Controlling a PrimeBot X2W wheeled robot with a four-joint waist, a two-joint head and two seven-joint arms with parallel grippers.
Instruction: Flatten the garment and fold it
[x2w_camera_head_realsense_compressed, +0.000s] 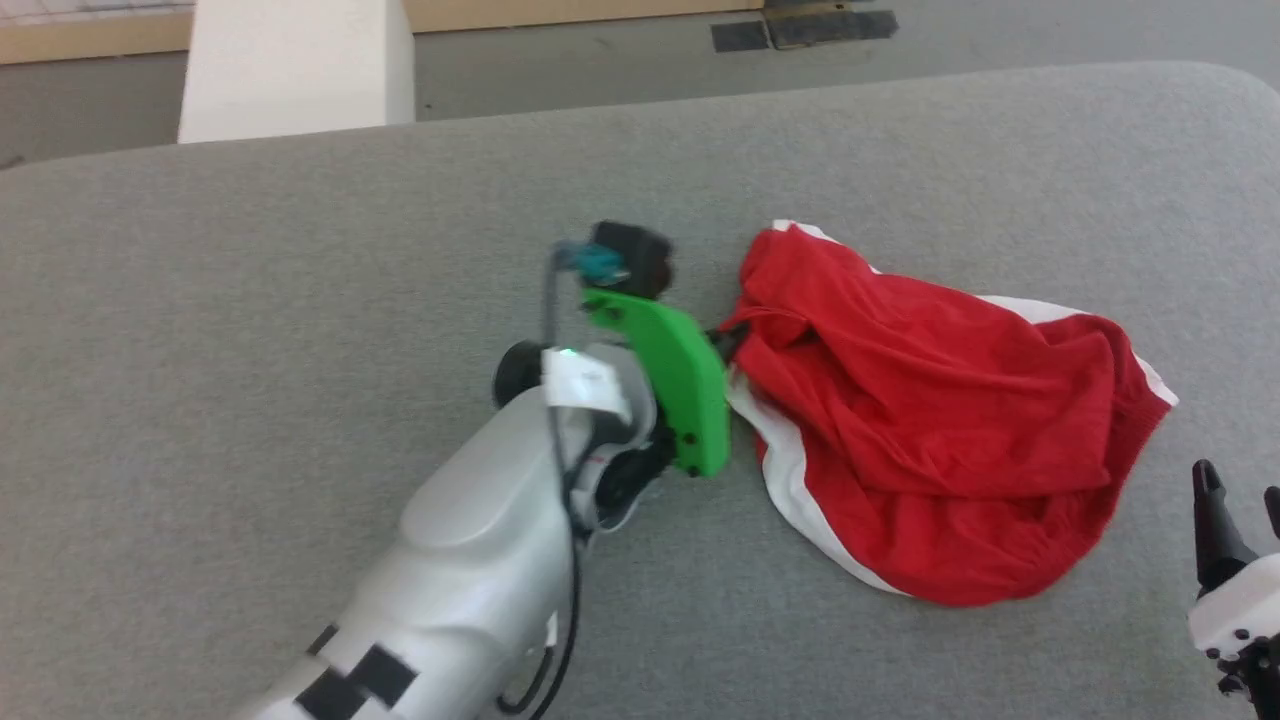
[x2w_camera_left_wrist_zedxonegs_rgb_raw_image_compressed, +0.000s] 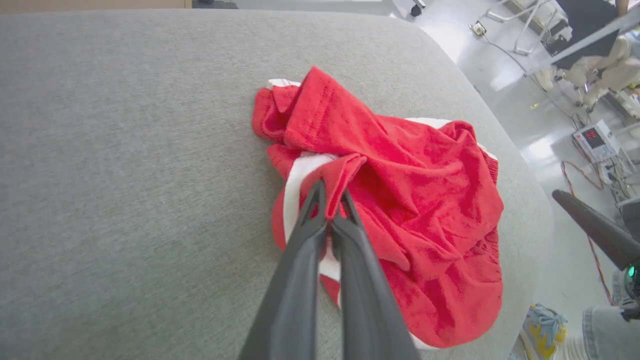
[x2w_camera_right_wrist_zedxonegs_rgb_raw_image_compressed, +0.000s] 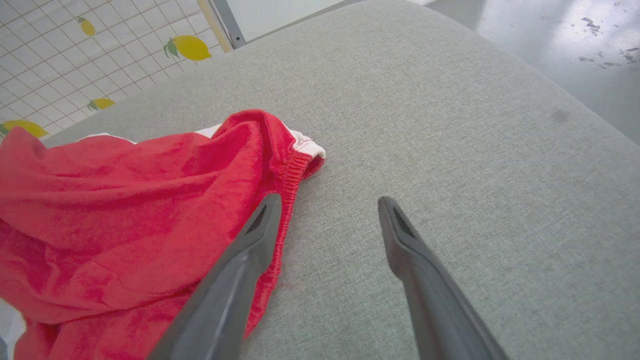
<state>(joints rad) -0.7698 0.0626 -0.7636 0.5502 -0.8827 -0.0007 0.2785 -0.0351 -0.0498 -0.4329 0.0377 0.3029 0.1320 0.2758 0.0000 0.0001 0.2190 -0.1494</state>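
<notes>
One garment (x2w_camera_head_realsense_compressed: 930, 430); one left gripper (x2w_camera_left_wrist_zedxonegs_rgb_raw_image_compressed: 330, 192); one right gripper (x2w_camera_right_wrist_zedxonegs_rgb_raw_image_compressed: 327, 202); one grey table (x2w_camera_head_realsense_compressed: 250, 300).

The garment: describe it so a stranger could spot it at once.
Start at the broad grey fabric-covered table. On its right part lies a crumpled heap, the garment, with the left gripper shut on a fold at its left edge. Its bright red cloth and white trim stripes set it apart.

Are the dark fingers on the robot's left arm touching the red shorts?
Touching. The left wrist view shows the left gripper pinched shut on a fold of the garment.
</notes>
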